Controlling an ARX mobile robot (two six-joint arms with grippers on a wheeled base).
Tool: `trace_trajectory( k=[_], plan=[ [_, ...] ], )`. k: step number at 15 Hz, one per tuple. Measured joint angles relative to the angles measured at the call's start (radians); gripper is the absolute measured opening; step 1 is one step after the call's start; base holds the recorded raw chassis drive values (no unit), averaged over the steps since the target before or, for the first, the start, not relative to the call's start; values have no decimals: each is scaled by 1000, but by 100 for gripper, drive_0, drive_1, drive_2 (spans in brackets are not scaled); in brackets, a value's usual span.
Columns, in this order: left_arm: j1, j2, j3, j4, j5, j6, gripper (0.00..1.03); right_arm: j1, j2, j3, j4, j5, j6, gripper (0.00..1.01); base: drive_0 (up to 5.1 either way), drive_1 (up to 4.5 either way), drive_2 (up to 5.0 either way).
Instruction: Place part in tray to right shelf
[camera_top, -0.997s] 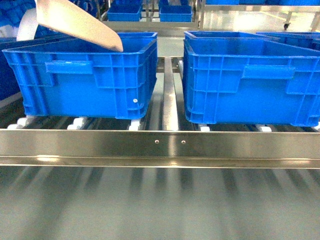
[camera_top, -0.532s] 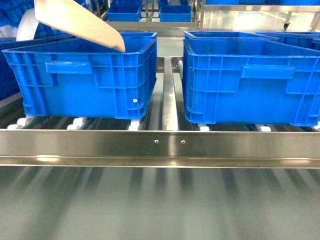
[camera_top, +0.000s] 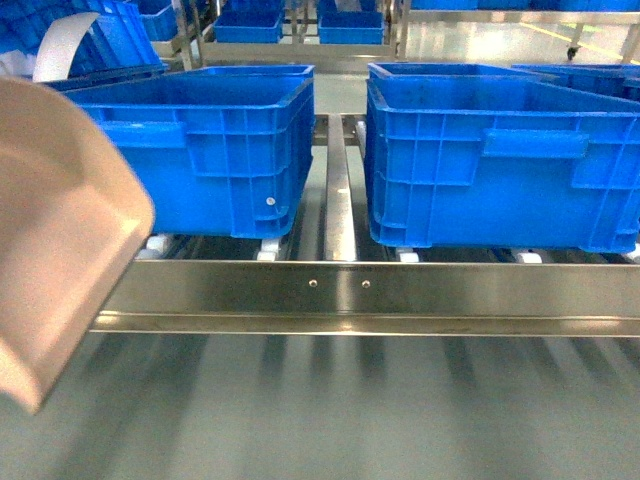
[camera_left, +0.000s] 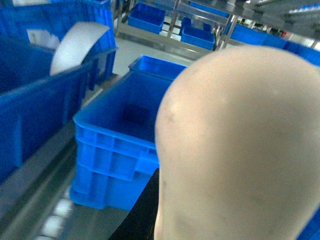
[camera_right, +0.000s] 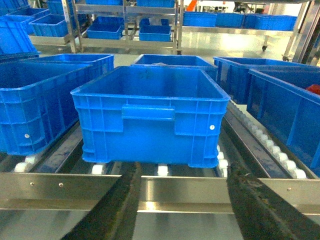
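The shelf (camera_top: 360, 290) fills the head view, its shiny riveted front rail running edge to edge with white rollers behind. Two big blue crates sit on those rollers, the left crate (camera_top: 215, 150) and the right crate (camera_top: 500, 160), a steel divider between them.

The part (camera_top: 55, 230) has changed most. A second ago it hung high over the back of the left crate; now it has swung down and toward the camera, covering the left end of the front rail. In the left wrist view its cream back (camera_left: 240, 145) blocks most of the right half, so I cannot tell how the left fingers stand.

The right fingers (camera_right: 182, 210) are spread, empty, over the front rail.

The part is visible; it is probably in the left gripper, but that is unconfirmed. The scoop looks finished and the carry away from the shelf has probably begun.
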Motion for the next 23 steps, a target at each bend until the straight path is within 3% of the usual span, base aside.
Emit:
trace_trajectory(
  k=[1, 2, 4, 12, 14, 19, 21, 23],
  plan=[
    [-3, -123, -167, 84, 4, 171, 15, -60, -62, -56, -16, -75, 24, 29, 0, 0, 0],
    [-6, -156, -222, 105, 8, 193, 15, -107, -89, -73, -24, -101, 25, 18, 0, 0, 0],
    [-6, -200, -317, 120, 8, 211, 15, -116, -132, -97, -41, -108, 26, 1, 0, 0, 0],
    [-5, -452, -563, 109, 8, 217, 15, -110, -304, -164, -146, -112, 32, 2, 0, 0, 0],
    [-5, -532, -602, 77, 8, 217, 15, -110, -340, -195, -129, -111, 33, 2, 0, 0, 0],
    [-5, -732, -674, -54, 8, 217, 15, -110, -445, -195, -241, -112, 35, 2, 0, 0, 0],
    [-5, -747, -709, -10, 7, 217, 15, -110, -466, -195, -261, -112, 35, 2, 0, 0, 0],
    [-5, -792, -709, -80, 7, 217, 15, -110, -489, -195, -287, -112, 35, 2, 0, 0, 0]
  ],
)
